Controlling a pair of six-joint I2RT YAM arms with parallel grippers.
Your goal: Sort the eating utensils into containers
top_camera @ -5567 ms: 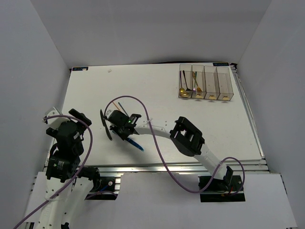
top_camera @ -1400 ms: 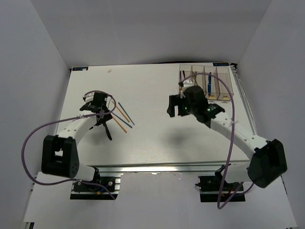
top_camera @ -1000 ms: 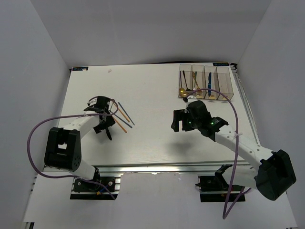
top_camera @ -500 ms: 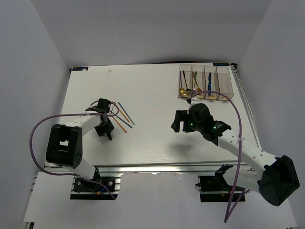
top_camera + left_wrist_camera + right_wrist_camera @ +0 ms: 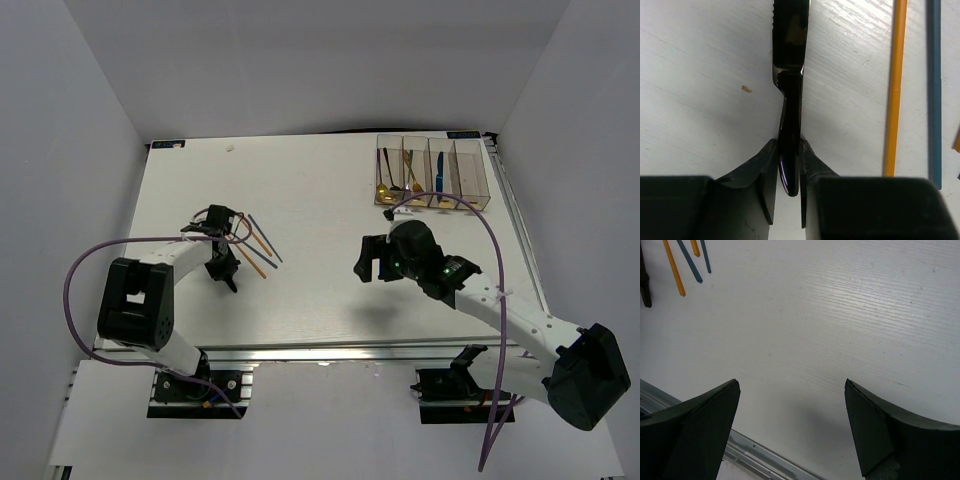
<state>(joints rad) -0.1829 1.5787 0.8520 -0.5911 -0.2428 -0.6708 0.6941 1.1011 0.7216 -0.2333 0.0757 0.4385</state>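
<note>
"Since the left tool now has the black knife pinched by its handle end, is it off the tabletop yet?"

"It looks flat still, out at twelve o'clock. The orange chopstick and blue chopstick lie at its three o'clock."

"And the right tool?"

"Fingers wide apart, empty, backed off from the containers at one o'clock. The blue knife stands in the third bin from the left, so I'd guess the black one joins it."
</note>
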